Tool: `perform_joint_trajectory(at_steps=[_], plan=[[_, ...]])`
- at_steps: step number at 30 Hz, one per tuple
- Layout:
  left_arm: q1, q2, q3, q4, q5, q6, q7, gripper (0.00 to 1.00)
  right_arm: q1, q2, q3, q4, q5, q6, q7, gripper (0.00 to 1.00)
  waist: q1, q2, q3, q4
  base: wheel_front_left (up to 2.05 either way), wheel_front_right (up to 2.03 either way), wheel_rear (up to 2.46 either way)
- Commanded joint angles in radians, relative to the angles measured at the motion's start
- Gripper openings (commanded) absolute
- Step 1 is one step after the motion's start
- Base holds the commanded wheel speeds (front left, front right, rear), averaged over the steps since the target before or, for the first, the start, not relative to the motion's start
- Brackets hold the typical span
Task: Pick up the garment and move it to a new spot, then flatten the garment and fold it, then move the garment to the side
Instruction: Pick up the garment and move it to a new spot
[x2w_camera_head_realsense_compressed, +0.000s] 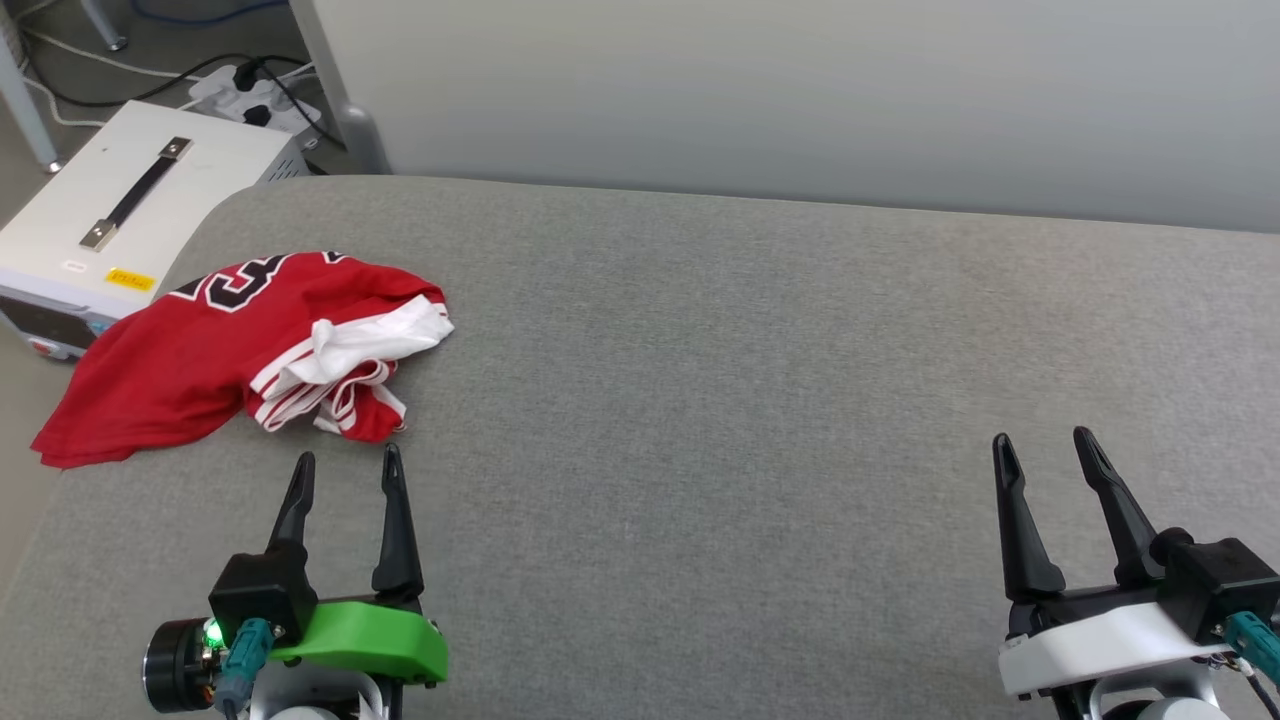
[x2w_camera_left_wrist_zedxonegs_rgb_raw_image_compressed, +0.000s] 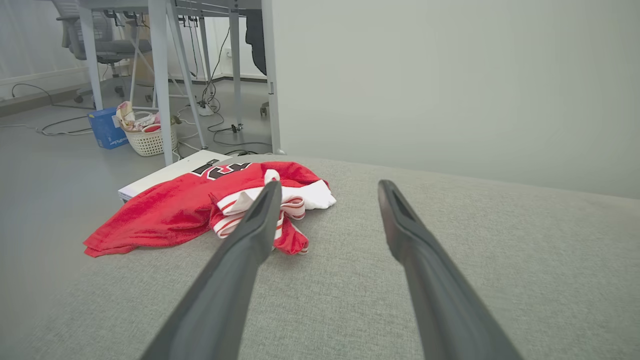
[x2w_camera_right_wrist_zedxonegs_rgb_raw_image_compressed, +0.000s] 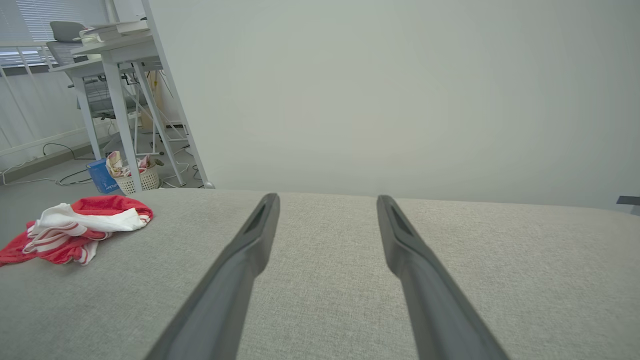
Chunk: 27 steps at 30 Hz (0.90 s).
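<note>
The garment (x2w_camera_head_realsense_compressed: 190, 360) lies crumpled at the far left of the grey padded table (x2w_camera_head_realsense_compressed: 720, 400), red with a white sleeve, striped trim and part of a black number showing. Its left part hangs over the table's left edge. My left gripper (x2w_camera_head_realsense_compressed: 347, 462) stands open just in front of the garment's near edge, not touching it; the left wrist view shows the garment (x2w_camera_left_wrist_zedxonegs_rgb_raw_image_compressed: 175, 210) ahead and left of its fingers. At the lower right my right gripper (x2w_camera_head_realsense_compressed: 1045, 442) is open and empty, far from the garment (x2w_camera_right_wrist_zedxonegs_rgb_raw_image_compressed: 75, 230), which lies at the left in its wrist view.
A white box (x2w_camera_head_realsense_compressed: 120, 200) with a black handle stands on the floor beyond the table's left edge, with cables and a power strip (x2w_camera_head_realsense_compressed: 250, 95) behind it. A pale wall panel (x2w_camera_head_realsense_compressed: 800, 90) runs along the table's far edge. A laundry basket (x2w_camera_left_wrist_zedxonegs_rgb_raw_image_compressed: 145, 135) and desk legs stand farther off.
</note>
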Motion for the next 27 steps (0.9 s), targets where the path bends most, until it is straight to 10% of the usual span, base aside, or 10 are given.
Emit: perform_joint_trajectory(at_steps=[1,27], plan=[[-0.007,-0.004,0.004,0.003,-0.019,0.005,-0.011,1.0,0.008,0.001,0.002,-0.01,0.006,-0.001,-0.012,1.0,0.0,0.0,0.016,0.043,0.0,0.0,0.0],[-0.021,-0.004,0.079,0.013,-0.117,0.02,-0.041,1.0,-0.01,0.001,0.043,-0.038,-0.032,-0.001,-0.041,1.0,0.0,0.0,0.069,0.354,0.0,0.0,0.0]])
